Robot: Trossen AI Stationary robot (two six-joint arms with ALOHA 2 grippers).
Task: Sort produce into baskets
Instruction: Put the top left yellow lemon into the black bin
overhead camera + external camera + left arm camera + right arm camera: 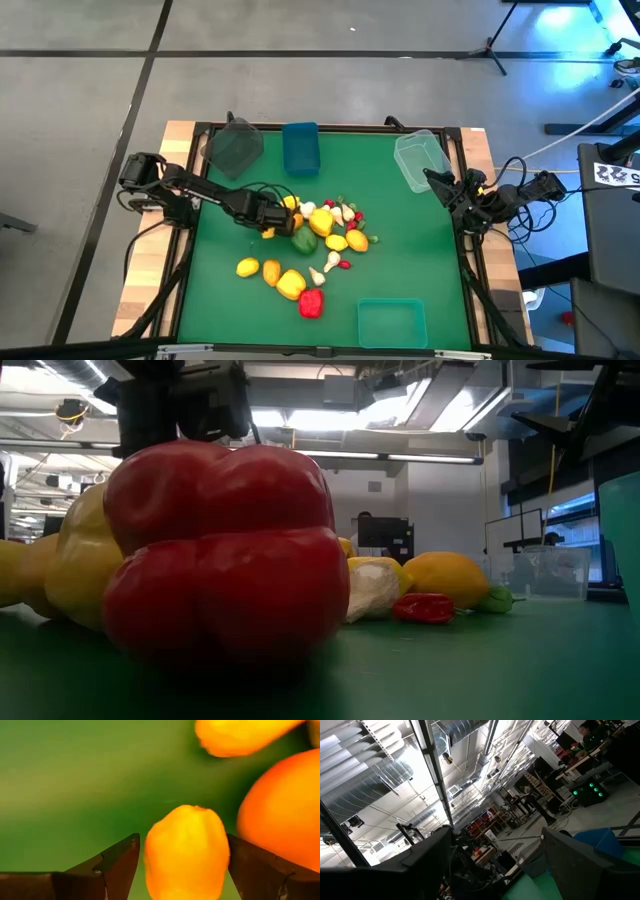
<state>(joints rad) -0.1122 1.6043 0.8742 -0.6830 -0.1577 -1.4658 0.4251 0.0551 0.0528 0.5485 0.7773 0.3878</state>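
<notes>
Straddling a small orange fruit (186,854) with jaws spread and not clenched, the left gripper (272,222) sits low at the produce pile's edge. Four baskets ring it: grey (234,147), blue (300,148), clear (420,158), teal (391,322). The right gripper (438,183), released, waits beside the clear one.

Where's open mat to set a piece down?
Bare mat lies between the produce pile and the clear bin, down to the teal bin. Also bare: the near-left corner. Crowded: mid-mat, where the left claw brackets a yellow fruit.
</notes>
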